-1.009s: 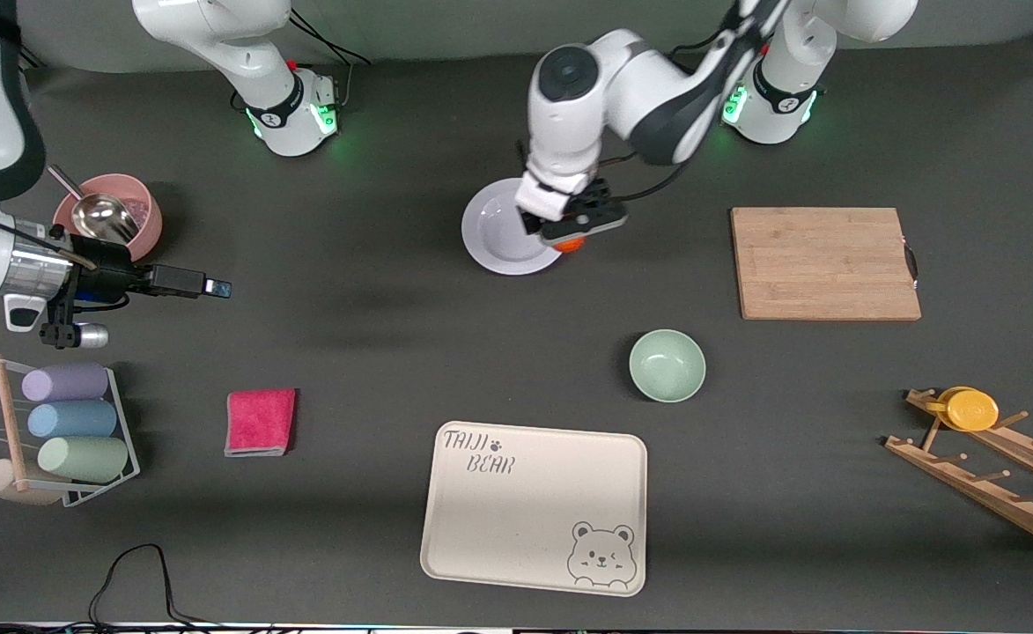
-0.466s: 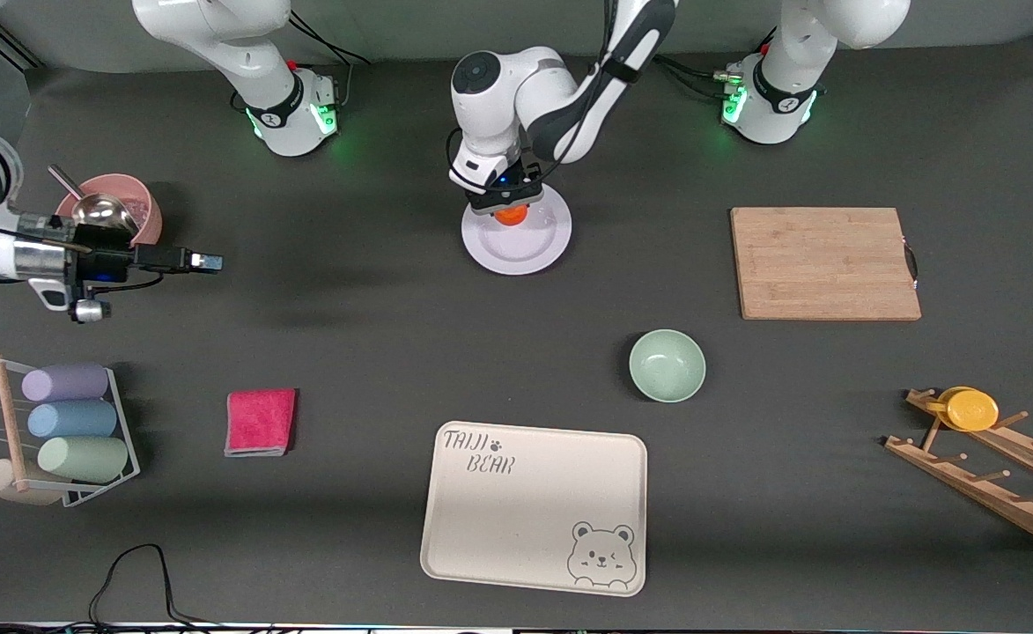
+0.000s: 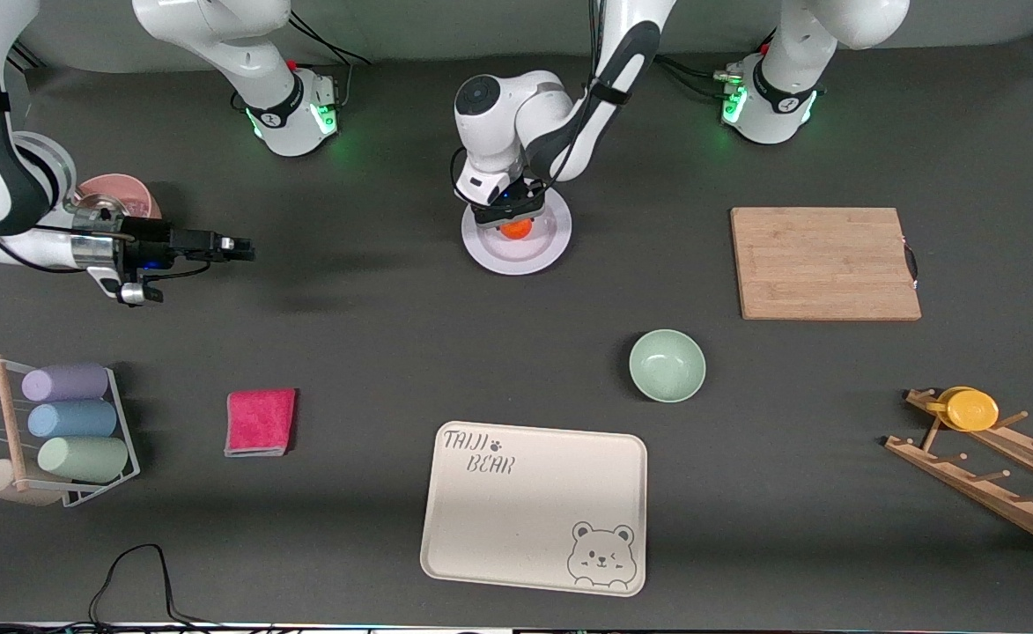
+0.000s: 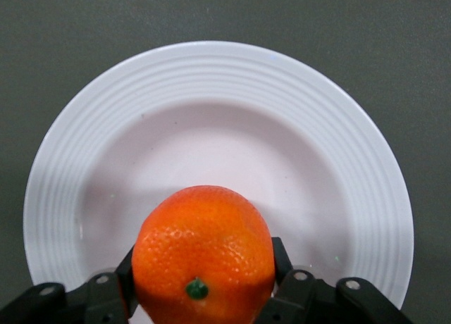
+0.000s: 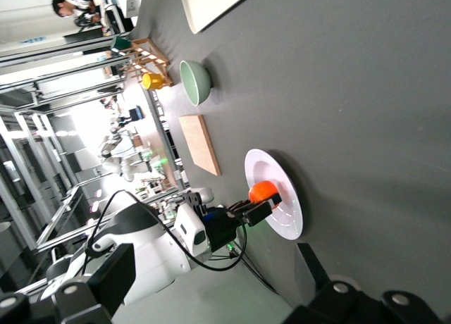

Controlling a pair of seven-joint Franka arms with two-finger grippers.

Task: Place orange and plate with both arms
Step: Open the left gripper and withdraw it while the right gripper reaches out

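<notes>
Left tool (image 3: 511, 220) grips the orange (image 4: 203, 253) over the plate (image 4: 84, 141); right tool (image 3: 232, 247) waits, open.

The left gripper (image 3: 514, 222) fills the space over the plate (image 3: 544, 255), its fingers (image 4: 289, 296) tight on both sides of the orange (image 4: 203, 253). Bare mat lies around the plate's rim. The right gripper (image 3: 232, 248) hangs over bare mat; between its fingertips and the plate nothing stands. The pink bowl (image 3: 133, 195) is near its wrist.
</notes>
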